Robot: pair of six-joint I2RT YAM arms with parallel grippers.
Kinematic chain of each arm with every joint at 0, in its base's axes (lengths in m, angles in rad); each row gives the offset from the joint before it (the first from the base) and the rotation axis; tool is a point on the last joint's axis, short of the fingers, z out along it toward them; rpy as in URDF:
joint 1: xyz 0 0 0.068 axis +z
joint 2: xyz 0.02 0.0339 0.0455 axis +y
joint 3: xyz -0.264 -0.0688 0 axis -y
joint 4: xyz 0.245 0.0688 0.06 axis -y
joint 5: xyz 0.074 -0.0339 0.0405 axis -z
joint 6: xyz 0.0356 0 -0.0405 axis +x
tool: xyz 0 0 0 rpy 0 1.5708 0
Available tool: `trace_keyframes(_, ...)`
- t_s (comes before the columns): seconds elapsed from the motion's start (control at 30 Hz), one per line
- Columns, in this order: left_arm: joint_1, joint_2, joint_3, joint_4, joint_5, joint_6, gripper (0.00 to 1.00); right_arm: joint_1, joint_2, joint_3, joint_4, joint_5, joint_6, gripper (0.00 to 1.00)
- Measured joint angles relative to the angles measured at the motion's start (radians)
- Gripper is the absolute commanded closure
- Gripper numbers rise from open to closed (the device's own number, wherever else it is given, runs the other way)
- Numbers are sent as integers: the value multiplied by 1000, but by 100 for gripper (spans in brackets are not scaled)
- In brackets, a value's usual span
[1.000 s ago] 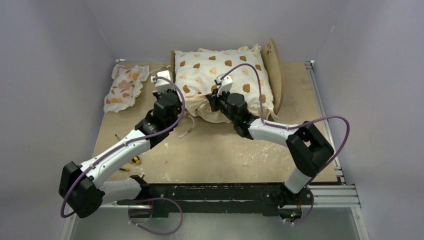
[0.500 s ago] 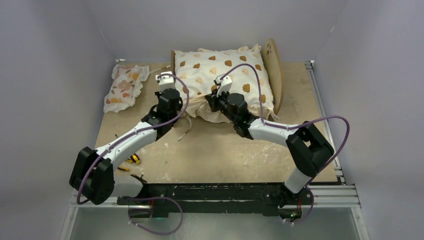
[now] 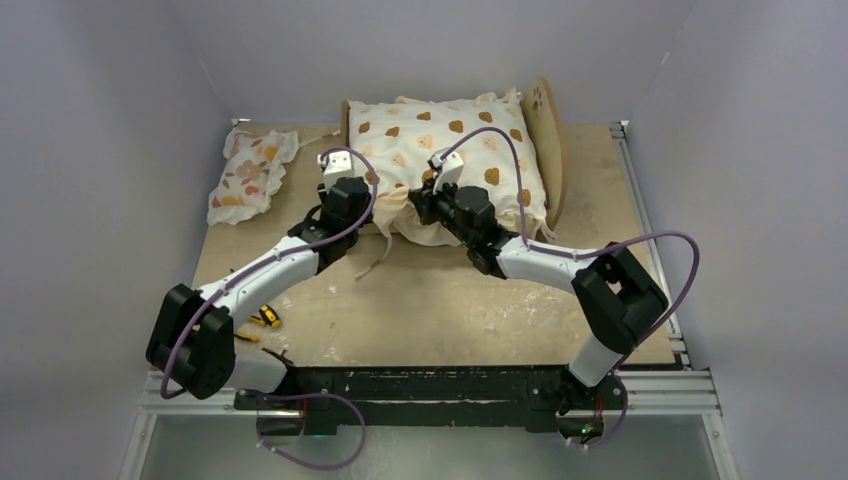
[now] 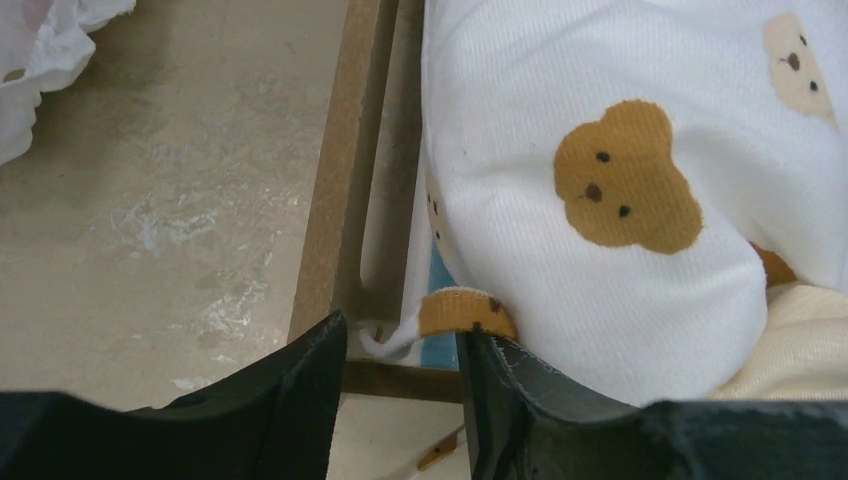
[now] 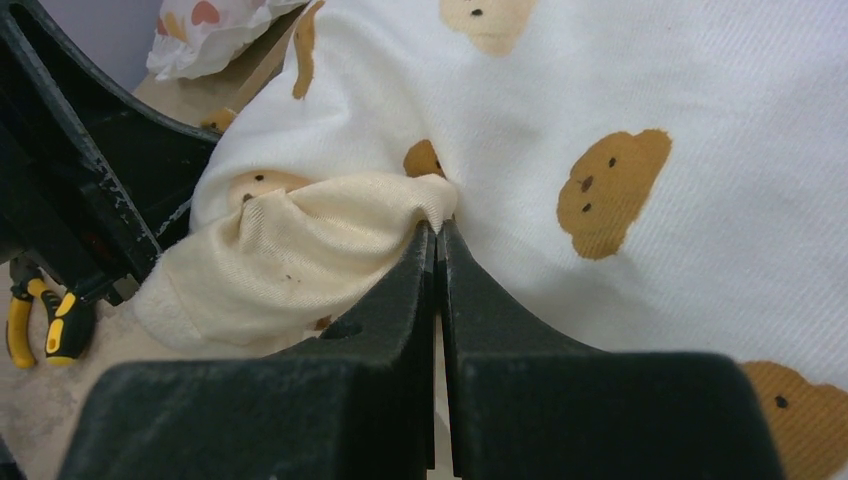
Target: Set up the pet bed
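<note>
The pet bed stands at the back of the table, headboard to the right, with the cream bear-print cushion lying in it. In the left wrist view its light-wood side rail runs away from me and a strip of blue base shows at the near corner. My left gripper is open at that corner; a cushion tie lies between the jaws, against the right finger. My right gripper is shut on the cushion's cream ruffle at the near edge.
A small floral pillow lies at the back left. Yellow-handled pliers rest on the table near the left arm. Grey walls close in the table on three sides, and a metal rail runs along its right edge.
My left arm has come down at the cushion's near left corner, and its jaws have opened. The right arm and its grip on the ruffle have not moved.
</note>
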Motion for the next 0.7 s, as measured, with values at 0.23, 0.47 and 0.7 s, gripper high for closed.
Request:
trace_keyframes(0.23, -1, -14, 58, -195, 61, -82, 49, 0, -1, 2, -5, -24, 30, 100)
trace_keyframes(0.47, 2, -93, 66, -357, 53, -126, 52, 0, -1, 37, -13, -43, 47, 100)
trace_keyframes(0.7, 8, -188, 66, -389, 13, -144, 47, 8, -2, 43, -14, -44, 53, 100)
